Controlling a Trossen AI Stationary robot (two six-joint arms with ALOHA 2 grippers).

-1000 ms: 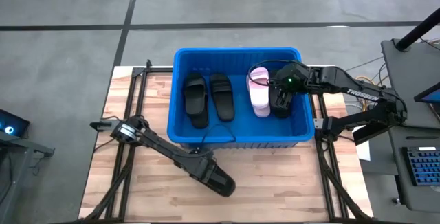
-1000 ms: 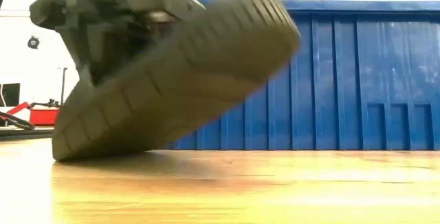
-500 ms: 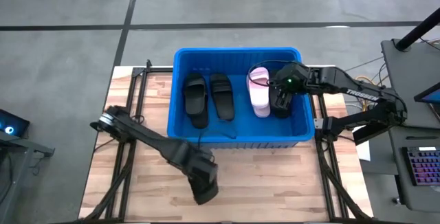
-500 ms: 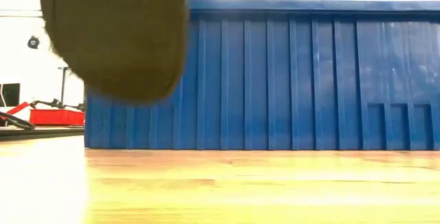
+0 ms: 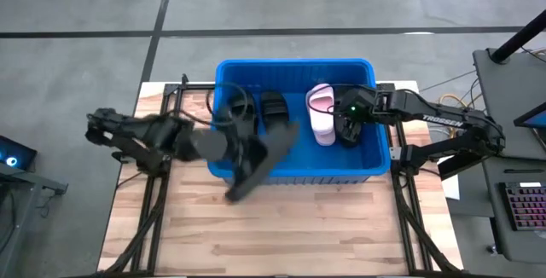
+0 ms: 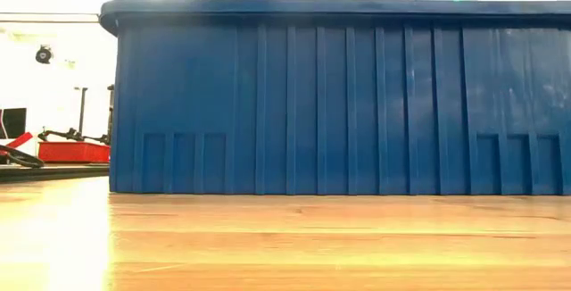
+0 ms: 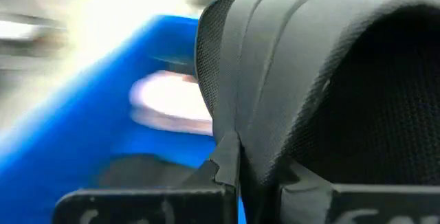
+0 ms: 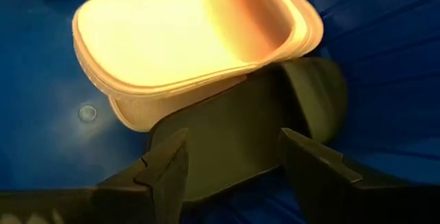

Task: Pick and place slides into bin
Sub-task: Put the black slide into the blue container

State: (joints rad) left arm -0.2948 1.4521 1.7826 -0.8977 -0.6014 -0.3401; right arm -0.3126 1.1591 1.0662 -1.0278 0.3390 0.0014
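Observation:
The blue bin stands at the middle of the table. Black slides and a pale pink slide lie in it. My left gripper is shut on another black slide, which hangs slanted over the bin's near rim. In the left wrist view this slide's wide strap fills the picture. My right gripper is open inside the bin's right part, its fingers just over a black slide that lies partly under the pink slide. I cannot tell whether the fingers touch it. My left gripper pinches the black slide's strap by its edge between its two fingers. It comes from the table's left, slanting down. The slide is lifted clear, tilted, one end over the table and the other over the bin.
The bin's ribbed near wall fills the low view, with bare wooden table in front of it. Black frame rails run along the table's left and right sides. A desk with a keyboard stands to the right.
My left gripper has risen from the table's near part with the black slide and swung toward the bin, rolling as it went. The slide, whose sole edge rested on the table, is lifted clear and now slants over the bin's near rim. My right gripper has sunk slightly.

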